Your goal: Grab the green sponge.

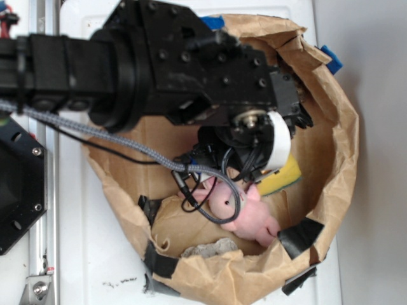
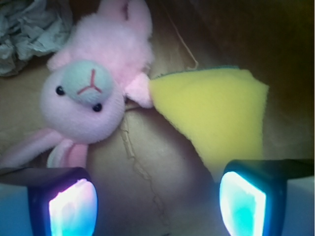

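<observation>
Beneath the open gripper (image 2: 157, 204), wrist view shows green sponge (image 2: 219, 115) whole.

Black arm (image 1: 178, 63) over paper bag (image 1: 331, 146); green sponge (image 1: 283, 178) beside pink bunny (image 1: 245, 213).

Pink plush bunny (image 2: 93, 93), perhaps crumpled grey lump (image 2: 29, 29), inside brown paper bag (image 1: 337, 152).
</observation>
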`<action>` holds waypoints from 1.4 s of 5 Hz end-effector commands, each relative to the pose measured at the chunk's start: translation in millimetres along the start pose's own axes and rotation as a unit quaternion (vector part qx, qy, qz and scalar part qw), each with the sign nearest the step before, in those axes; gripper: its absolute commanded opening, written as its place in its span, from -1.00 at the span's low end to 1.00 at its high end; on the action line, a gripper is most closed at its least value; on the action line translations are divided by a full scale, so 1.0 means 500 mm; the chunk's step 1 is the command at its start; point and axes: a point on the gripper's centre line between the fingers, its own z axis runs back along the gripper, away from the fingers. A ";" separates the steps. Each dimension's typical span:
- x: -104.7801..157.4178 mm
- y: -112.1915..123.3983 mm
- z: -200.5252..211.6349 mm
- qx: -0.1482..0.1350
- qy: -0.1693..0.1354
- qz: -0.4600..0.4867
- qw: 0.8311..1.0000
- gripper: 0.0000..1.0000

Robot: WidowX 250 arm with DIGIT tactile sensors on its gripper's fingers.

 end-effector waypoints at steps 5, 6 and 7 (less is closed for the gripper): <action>0.052 0.023 -0.005 0.031 -0.010 -0.053 0.998 1.00; 0.049 0.030 -0.009 0.030 -0.008 -0.051 0.998 1.00; 0.039 0.036 0.017 0.033 -0.020 -0.044 0.998 1.00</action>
